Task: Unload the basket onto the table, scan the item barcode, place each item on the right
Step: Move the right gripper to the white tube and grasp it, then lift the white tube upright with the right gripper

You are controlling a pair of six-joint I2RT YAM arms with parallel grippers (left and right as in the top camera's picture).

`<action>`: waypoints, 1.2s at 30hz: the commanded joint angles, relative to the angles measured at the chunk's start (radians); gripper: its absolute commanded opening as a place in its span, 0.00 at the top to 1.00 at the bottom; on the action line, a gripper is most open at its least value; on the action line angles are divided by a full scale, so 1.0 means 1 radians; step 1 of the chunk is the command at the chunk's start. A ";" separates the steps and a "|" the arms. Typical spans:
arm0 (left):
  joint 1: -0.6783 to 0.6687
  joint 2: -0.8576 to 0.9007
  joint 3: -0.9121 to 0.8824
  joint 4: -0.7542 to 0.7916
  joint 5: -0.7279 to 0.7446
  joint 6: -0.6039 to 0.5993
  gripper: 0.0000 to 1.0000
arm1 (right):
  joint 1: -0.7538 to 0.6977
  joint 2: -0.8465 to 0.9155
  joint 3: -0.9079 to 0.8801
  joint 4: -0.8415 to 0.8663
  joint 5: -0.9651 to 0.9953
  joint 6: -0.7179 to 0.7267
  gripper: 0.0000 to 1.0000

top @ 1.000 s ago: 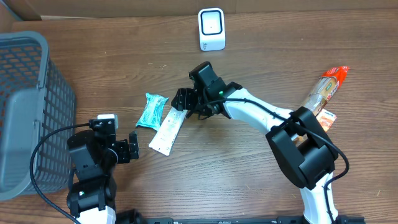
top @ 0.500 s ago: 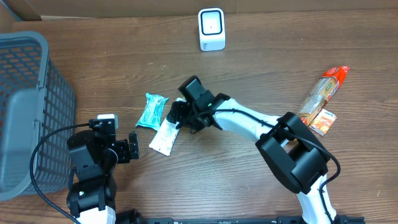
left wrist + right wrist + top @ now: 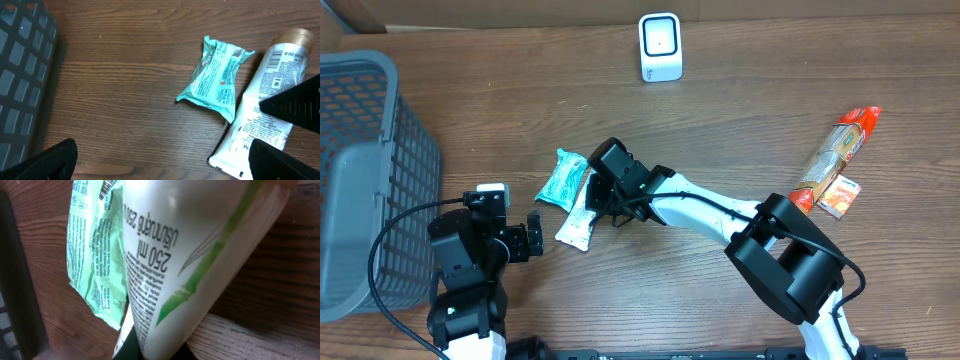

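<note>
A white tube (image 3: pixel 573 226) with a gold cap lies on the wooden table next to a teal packet (image 3: pixel 564 177). My right gripper (image 3: pixel 592 203) is shut on the tube's middle. In the right wrist view the tube (image 3: pixel 185 240) fills the frame, pinched at the bottom by the right gripper (image 3: pixel 152 350), with the packet (image 3: pixel 97 255) beside it. The left wrist view shows the tube (image 3: pixel 262 107), printed text and barcode facing up, and the packet (image 3: pixel 216 78). My left gripper (image 3: pixel 532 240) stands open and empty, left of the tube. The white scanner (image 3: pixel 660 46) stands at the back.
A grey mesh basket (image 3: pixel 365 170) fills the left side, close to the left arm. At the right lie an orange-capped snack pack (image 3: pixel 840 145) and a small orange packet (image 3: pixel 839 195).
My right gripper slid left and toward the front along the tube and went from open to shut on it. The tube shifted slightly left. The left arm stayed still.
</note>
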 commanded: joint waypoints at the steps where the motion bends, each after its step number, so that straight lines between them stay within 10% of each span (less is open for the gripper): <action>1: 0.005 0.002 -0.002 0.003 0.014 0.019 0.00 | -0.003 0.030 -0.036 -0.035 -0.023 -0.099 0.96; 16: 0.005 0.002 -0.002 0.003 0.014 0.019 0.00 | -0.299 -0.038 0.143 -0.746 -0.169 -0.966 0.96; 22: 0.005 0.002 -0.002 0.004 0.014 0.019 0.00 | -0.407 -0.037 0.134 -0.759 -0.105 -1.044 0.94; 36: 0.005 0.002 -0.002 0.004 0.014 0.019 0.00 | -0.468 -0.037 -0.003 -0.697 -0.209 -1.050 0.54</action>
